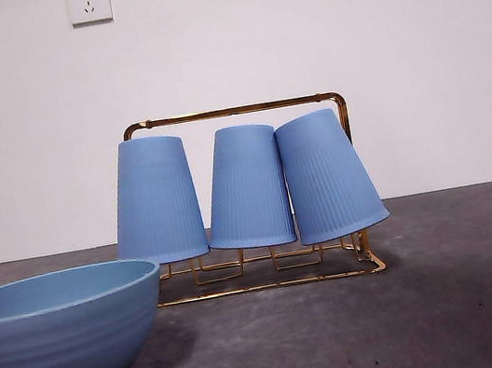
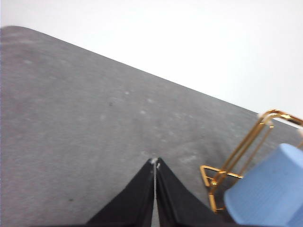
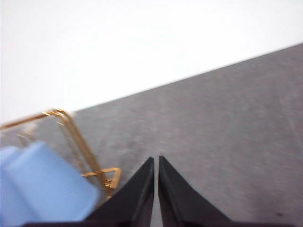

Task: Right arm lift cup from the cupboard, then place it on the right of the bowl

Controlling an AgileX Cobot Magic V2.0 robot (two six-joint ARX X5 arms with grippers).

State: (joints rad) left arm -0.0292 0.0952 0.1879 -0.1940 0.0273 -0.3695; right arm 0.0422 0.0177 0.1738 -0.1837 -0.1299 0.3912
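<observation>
On the grey table (image 1: 473,297), gold wire cupboard (image 1: 234,112) stood mid-scene against white wall (image 1: 295,25), three ribbed light-blue cups hung upside down on its prongs: left cup (image 1: 155,201) upright, middle cup (image 1: 247,188) near upright, right cup (image 1: 328,176) tilted outward, rim past the frame's end post. Wide blue bowl (image 1: 58,333) sat near the camera, left of the rack, apart from it. Left gripper (image 2: 155,163) hovered well back from the rack, jaws pressed together, empty. Right gripper (image 3: 156,161) hovered well back from the tilted cup, jaws nearly touching, holding nothing. Wall sockets (image 1: 88,2) noted above.
</observation>
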